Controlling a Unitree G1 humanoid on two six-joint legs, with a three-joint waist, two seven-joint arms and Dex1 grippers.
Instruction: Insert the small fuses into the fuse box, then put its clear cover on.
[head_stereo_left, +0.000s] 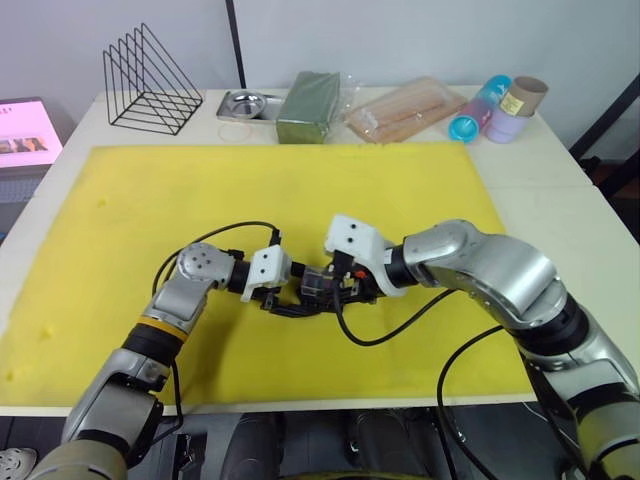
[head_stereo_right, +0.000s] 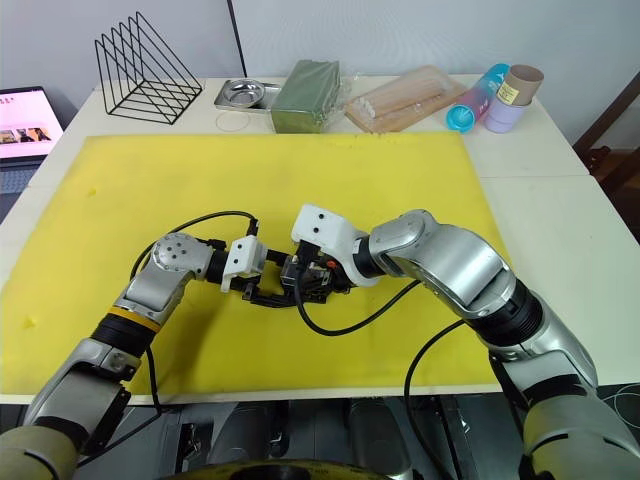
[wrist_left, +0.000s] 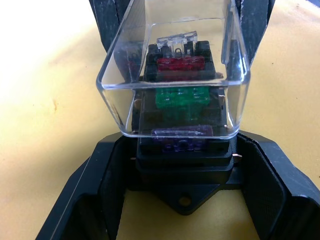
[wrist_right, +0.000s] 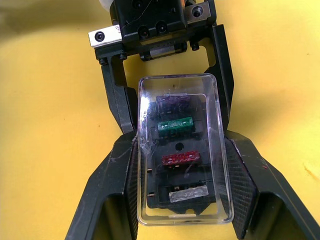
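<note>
At the middle of the yellow mat (head_stereo_left: 200, 190) my two grippers meet tip to tip. My left gripper (wrist_left: 182, 150) is shut on the base of the black fuse box (wrist_left: 185, 172). In the box's slots stand the small fuses: purple (wrist_left: 181, 134), green (wrist_left: 181, 96), red (wrist_left: 180, 63) and a clear one (wrist_left: 176, 39). My right gripper (wrist_right: 182, 145) is shut on the clear cover (wrist_right: 150, 150), which lies over the fuses and the top of the box, slightly tilted. From the head, the box and cover (head_stereo_left: 318, 285) show between the left gripper (head_stereo_left: 285, 293) and right gripper (head_stereo_left: 338, 290).
Along the table's far edge stand a black wire rack (head_stereo_left: 150, 85), a metal tray (head_stereo_left: 250, 103), a green block (head_stereo_left: 310, 105), a clear bag of sticks (head_stereo_left: 405, 108) and coloured tubes (head_stereo_left: 495, 108). A lit screen (head_stereo_left: 25, 135) sits at the far left. Black cables loop beside both wrists.
</note>
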